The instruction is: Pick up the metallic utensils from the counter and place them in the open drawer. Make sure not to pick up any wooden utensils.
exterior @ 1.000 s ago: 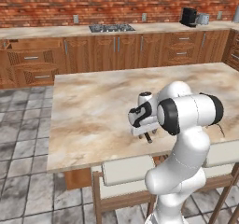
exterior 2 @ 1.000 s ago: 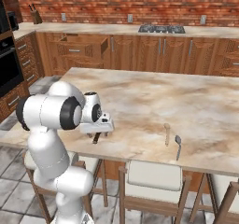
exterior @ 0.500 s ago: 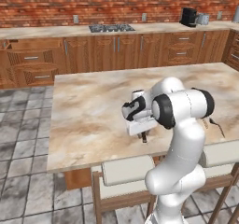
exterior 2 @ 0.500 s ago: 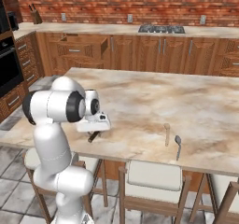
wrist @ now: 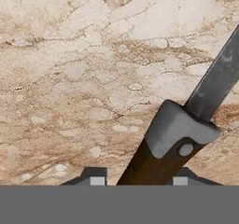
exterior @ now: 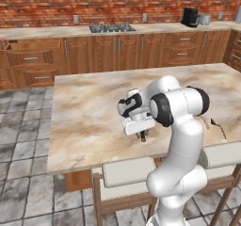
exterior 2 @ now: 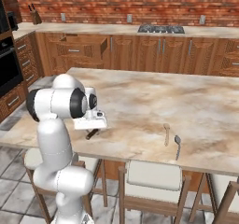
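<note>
A home kitchen is showing itself all around the marbled stone island (exterior 2: 154, 101); beyond the island a red brick wall (exterior 2: 121, 8) is running the width of the room; under that wall a long counter (exterior: 70, 31) is carrying a gas hob (exterior: 112, 28) and, further along from the island, a dark coffee machine (exterior: 190, 17); carved wooden cabinets (exterior 2: 172, 55) with silver handles are lining up beneath it, one drawer (exterior 2: 84, 45) standing pulled out; cushioned stools (exterior 2: 153, 175) are tucking in at the island's near edge; grey stone tiles (exterior: 21, 140) are covering the floor beside the island; a black oven (exterior 2: 8, 71) is sitting in the side cabinets.
</note>
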You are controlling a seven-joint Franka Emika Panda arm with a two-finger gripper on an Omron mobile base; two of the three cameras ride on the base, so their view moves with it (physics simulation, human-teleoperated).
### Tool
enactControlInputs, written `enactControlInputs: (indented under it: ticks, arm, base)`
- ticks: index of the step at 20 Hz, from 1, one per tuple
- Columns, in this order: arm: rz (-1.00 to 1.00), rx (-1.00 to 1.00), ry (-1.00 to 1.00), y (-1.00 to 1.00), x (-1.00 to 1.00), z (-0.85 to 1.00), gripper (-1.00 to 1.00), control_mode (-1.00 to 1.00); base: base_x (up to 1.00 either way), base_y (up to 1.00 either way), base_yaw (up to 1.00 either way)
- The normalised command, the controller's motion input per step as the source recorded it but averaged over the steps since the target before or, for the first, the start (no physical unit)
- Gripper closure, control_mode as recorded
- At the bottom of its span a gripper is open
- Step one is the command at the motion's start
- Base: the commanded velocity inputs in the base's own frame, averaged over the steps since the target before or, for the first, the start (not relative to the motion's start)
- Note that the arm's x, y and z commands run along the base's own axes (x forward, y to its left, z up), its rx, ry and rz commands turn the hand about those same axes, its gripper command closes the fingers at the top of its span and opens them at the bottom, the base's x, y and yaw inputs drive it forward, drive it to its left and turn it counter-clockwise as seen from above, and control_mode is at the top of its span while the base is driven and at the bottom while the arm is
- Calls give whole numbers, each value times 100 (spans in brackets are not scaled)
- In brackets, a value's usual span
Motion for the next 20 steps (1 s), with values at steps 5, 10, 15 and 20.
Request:
enactControlInputs:
  ticks: [5,10,15,20]
  arm:
    - [0,1,-22,-7,-55,48,100,-100]
    - [4,0,-32,-2,-83,64,100,-100]
    - [1,0,-39,0,-80,80,100,-100]
    - [1,0,-40,0,-75,89,100,-100]
  base:
    - [0,0,0]
    - [0,0,0]
    - [0,0,0]
    - [0,0,0]
